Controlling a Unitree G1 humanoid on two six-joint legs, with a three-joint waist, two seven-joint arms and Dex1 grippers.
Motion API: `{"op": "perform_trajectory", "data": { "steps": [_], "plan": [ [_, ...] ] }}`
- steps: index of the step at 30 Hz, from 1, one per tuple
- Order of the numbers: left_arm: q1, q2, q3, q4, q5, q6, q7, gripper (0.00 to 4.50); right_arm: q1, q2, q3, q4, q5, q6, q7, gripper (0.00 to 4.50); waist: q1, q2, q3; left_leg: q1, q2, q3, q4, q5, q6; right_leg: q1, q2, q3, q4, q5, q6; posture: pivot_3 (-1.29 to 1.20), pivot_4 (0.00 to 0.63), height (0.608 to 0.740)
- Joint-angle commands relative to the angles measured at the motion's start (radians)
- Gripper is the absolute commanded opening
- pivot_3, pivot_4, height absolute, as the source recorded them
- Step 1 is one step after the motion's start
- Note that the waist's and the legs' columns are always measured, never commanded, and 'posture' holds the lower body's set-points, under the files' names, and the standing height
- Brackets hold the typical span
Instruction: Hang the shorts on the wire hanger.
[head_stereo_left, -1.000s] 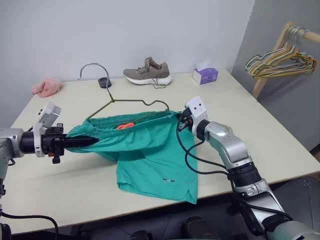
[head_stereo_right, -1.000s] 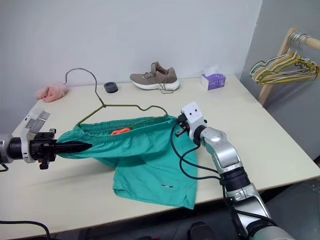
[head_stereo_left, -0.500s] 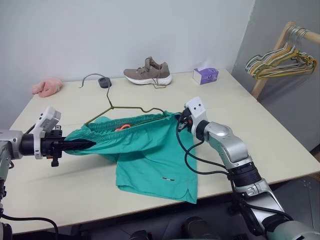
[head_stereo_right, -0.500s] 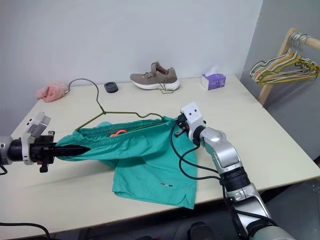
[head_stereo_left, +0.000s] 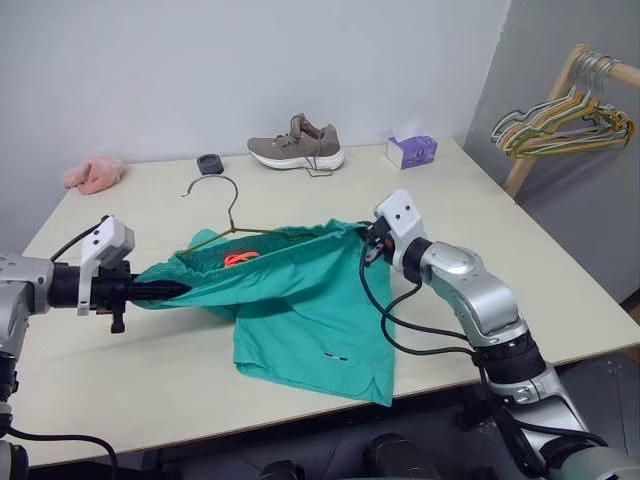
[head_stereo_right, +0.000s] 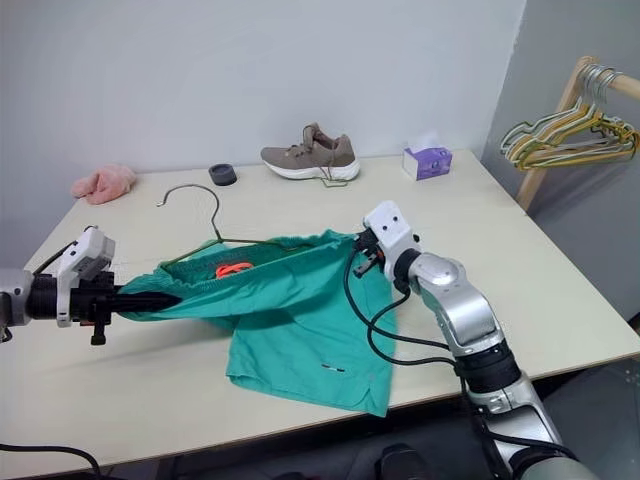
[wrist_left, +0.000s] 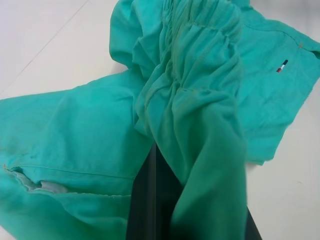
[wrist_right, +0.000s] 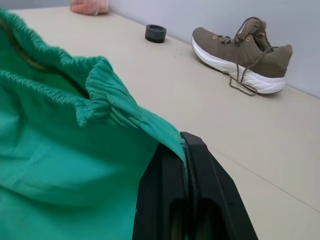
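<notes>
The teal-green shorts (head_stereo_left: 300, 310) hang stretched by the waistband between my two grippers, with the legs lying on the table. At the waistband's left end my left gripper (head_stereo_left: 172, 290) is shut on bunched cloth (wrist_left: 200, 100). My right gripper (head_stereo_left: 372, 243) is shut on the right end of the waistband (wrist_right: 107, 95). The dark wire hanger (head_stereo_left: 232, 212) stands at the far side of the waist opening. Its hook is above the table and its lower wire is hidden inside the shorts. An orange drawstring (head_stereo_left: 240, 258) shows inside the waist.
A brown shoe (head_stereo_left: 296, 145), a purple tissue box (head_stereo_left: 411, 151), a small black round thing (head_stereo_left: 209, 163) and a pink cloth (head_stereo_left: 95, 172) lie along the table's far side. A wooden rack with bunched pale hangers (head_stereo_left: 560, 120) stands at the right.
The hanger has dropped and shifted right, so its shoulders now sit inside the waistband and its hook is lower. Both grippers keep their hold; the right end of the waistband is a little higher.
</notes>
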Motion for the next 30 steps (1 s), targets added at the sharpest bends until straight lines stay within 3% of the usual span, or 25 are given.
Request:
{"op": "perform_trajectory", "data": {
  "steps": [1,6,19,25,30],
  "plan": [
    [0.017,-0.012,0.015,-0.088,-0.019,0.070,0.019,0.00,-0.022,-0.028,0.024,-0.059,-0.044,0.009,0.019,0.04,0.000,0.000,0.000,0.000,0.000,0.000,0.000,0.000,0.000,0.000,0.000,0.000,0.000,0.000,0.000,-0.16,0.000,0.740],
    [0.072,-0.040,0.003,-0.275,-0.080,0.172,0.005,0.00,-0.035,-0.040,0.062,-0.101,-0.043,-0.003,0.083,0.04,0.000,0.000,0.000,-0.001,0.000,0.000,0.000,0.000,0.000,0.000,0.000,0.000,0.000,0.000,0.000,-0.17,0.000,0.740],
    [0.037,-0.100,-0.062,-0.348,-0.048,0.195,0.009,0.00,-0.022,-0.254,0.056,-0.344,0.093,0.216,0.340,4.44,0.001,0.000,0.000,0.000,0.000,0.000,0.001,0.000,0.000,0.001,0.000,-0.001,-0.001,-0.003,0.004,-0.19,0.000,0.740],
    [0.032,-0.094,-0.077,-0.360,-0.042,0.183,-0.008,0.00,0.003,-0.388,0.076,-0.345,0.088,0.213,0.419,4.48,0.001,0.000,0.000,0.000,0.000,0.000,0.001,0.000,0.000,0.001,0.000,-0.001,-0.003,-0.003,0.005,-0.20,0.000,0.740],
    [0.055,-0.080,-0.081,-0.397,-0.042,0.175,-0.038,0.00,-0.031,-0.367,0.125,-0.296,0.063,0.200,0.416,4.48,-0.008,0.000,0.000,0.000,0.001,0.000,0.000,0.000,0.000,0.001,0.000,-0.001,-0.004,-0.003,0.005,-0.20,0.000,0.740]
  ]
}}
